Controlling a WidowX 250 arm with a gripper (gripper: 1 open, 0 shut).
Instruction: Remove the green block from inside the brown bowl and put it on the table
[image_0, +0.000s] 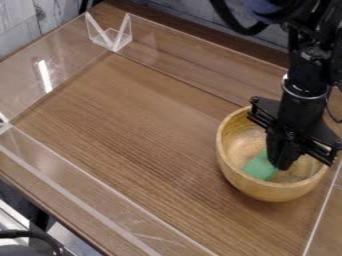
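**Block not yet pinched, grasp comes next**

The table (134, 130) spreads wide to my left, bare wood for a drop. Around and under my claw (283, 158) sits the bowl (238, 135), near the table's right edge. I point straight down into it, jaws pressed together but not around the block (259, 170), which lies on the bowl floor. Grasp step isn't done; next I should open my jaws and get them around the block

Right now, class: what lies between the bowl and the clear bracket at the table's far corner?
In the camera view, only bare table lies between the bowl and the bracket; no object sits on that stretch.
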